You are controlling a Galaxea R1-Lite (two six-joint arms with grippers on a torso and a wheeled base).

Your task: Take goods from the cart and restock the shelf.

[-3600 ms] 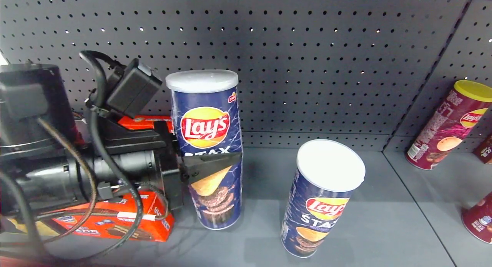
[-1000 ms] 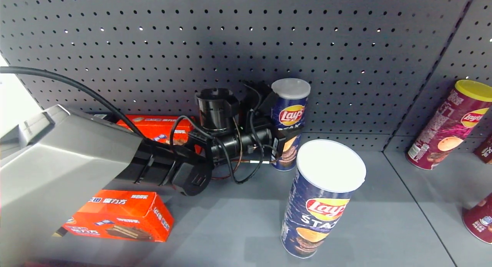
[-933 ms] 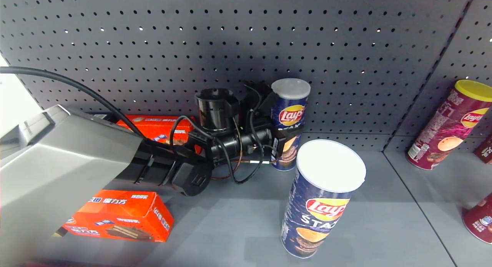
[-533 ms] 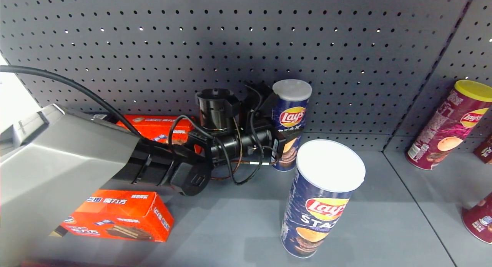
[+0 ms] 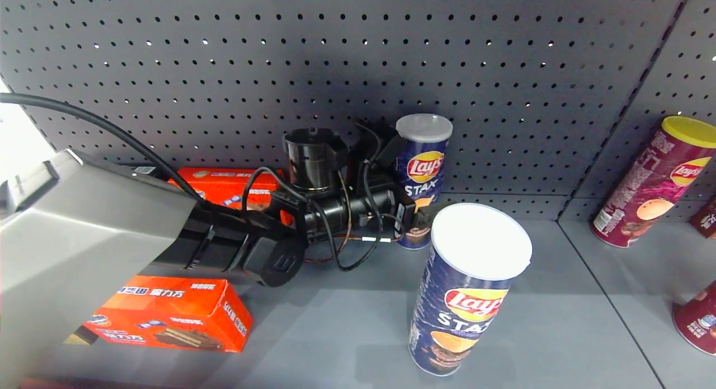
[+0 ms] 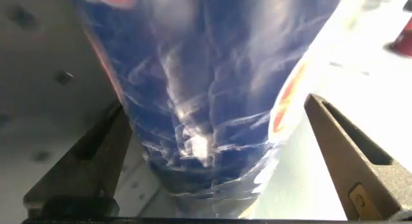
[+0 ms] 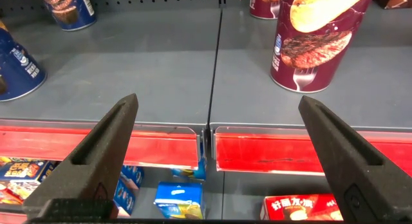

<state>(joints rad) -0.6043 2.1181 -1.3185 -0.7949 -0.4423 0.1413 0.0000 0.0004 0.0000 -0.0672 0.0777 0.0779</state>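
Observation:
A blue chip can (image 5: 423, 170) with a clear lid stands upright at the back of the grey shelf (image 5: 347, 322), close to the pegboard wall. My left gripper (image 5: 419, 211) straddles its lower half, open; in the left wrist view the can (image 6: 206, 89) sits between the spread fingers (image 6: 347, 159) with a gap on one side. A second blue can (image 5: 470, 288) stands nearer the front. My right gripper (image 7: 219, 102) hangs open and empty before the shelf's front edge.
Two orange boxes (image 5: 173, 316) (image 5: 224, 182) lie on the left of the shelf. Maroon cans (image 5: 654, 182) (image 5: 696, 316) stand in the right bay, one (image 7: 315, 44) ahead of my right gripper. A red price rail (image 7: 270, 153) lines the edge, with boxes (image 7: 177, 201) below.
My left arm carried the blue can from the front left to the back by the pegboard. In the last half second its fingers spread off the can, uncovering the label.

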